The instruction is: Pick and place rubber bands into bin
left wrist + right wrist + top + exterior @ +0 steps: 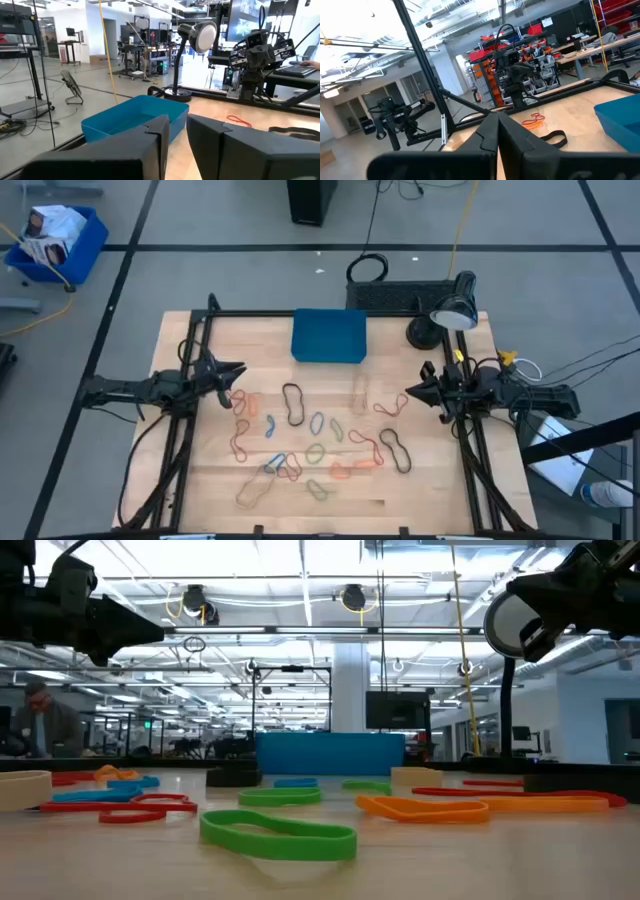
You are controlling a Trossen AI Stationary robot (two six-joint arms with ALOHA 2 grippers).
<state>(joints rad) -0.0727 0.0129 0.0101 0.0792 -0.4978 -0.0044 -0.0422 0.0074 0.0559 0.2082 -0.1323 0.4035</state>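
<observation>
Wooden table lay under both arms, and the blue bin looked empty, so picking had seemingly not begun. Rubber bands lay scattered between the claws. Left claw stood slightly open, holding nothing; right claw stood closed, empty. Next: descend onto one band.

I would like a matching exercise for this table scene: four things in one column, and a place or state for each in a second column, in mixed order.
Things:
1. bin
2. desk lamp
3. left hand
4. right hand

Places or states:
a. fingers fully shut, above the table's right side
b. far middle of the table, nothing seen inside
c. fingers slightly apart, above the table's left side
d. far right corner of the table

Pairs: 1-b, 2-d, 3-c, 4-a
</observation>
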